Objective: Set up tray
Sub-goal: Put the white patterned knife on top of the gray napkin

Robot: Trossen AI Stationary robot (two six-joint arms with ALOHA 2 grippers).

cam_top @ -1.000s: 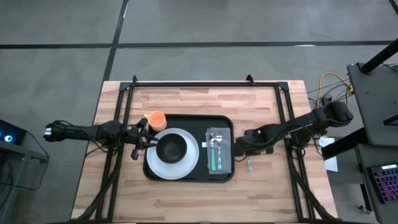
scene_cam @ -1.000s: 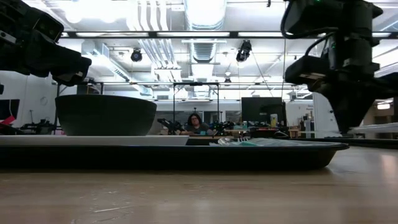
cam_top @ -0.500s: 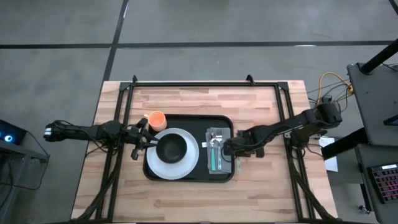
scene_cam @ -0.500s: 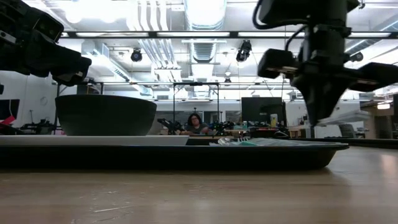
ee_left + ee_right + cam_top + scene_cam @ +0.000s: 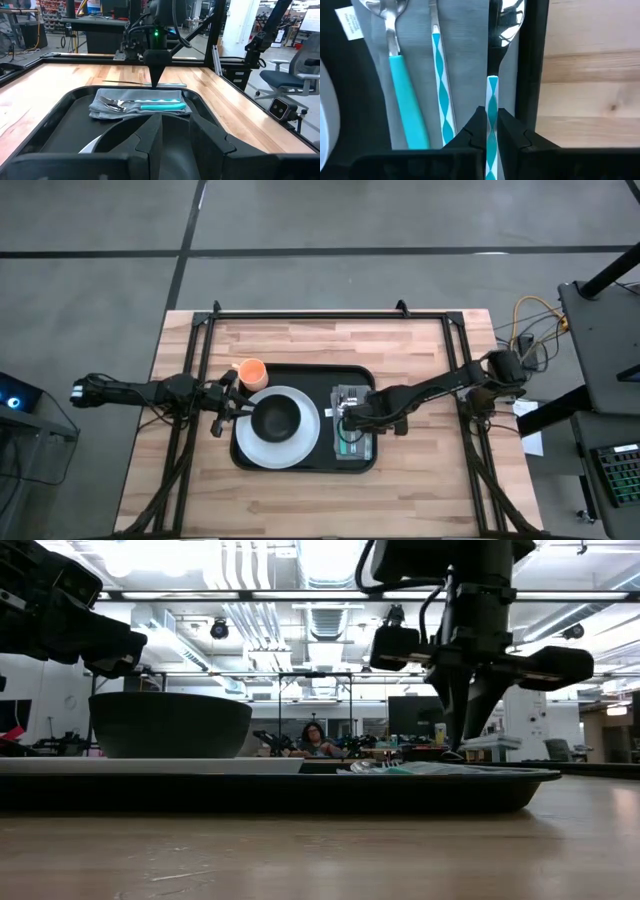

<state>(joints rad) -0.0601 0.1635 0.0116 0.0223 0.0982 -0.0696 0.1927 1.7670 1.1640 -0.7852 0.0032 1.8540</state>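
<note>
The black tray lies mid-table and carries a white plate with a black bowl. On the tray's right part, a grey napkin holds a teal-handled spoon and a patterned-handled utensil. My right gripper hangs over the napkin's right edge, shut on a third utensil that has a teal-and-white handle. My left gripper waits open at the tray's left rim, with nothing between its fingers. My right gripper pinches the utensil's patterned handle between its two fingers, which point down from above. The shiny metal end sticks out ahead, over the napkin's edge and the tray's right rim. The utensil hangs about level, clear of the napkin.
An orange cup stands in the tray's far left corner. Black frame rails run along the table's far side and both flanks. A person sits far off in the room behind.
My right gripper has carried the utensil toward the table's left, from beside the tray's right rim to above the napkin's right edge. It has stayed shut and pointing down and has rolled slightly. The utensil has stayed lifted.
</note>
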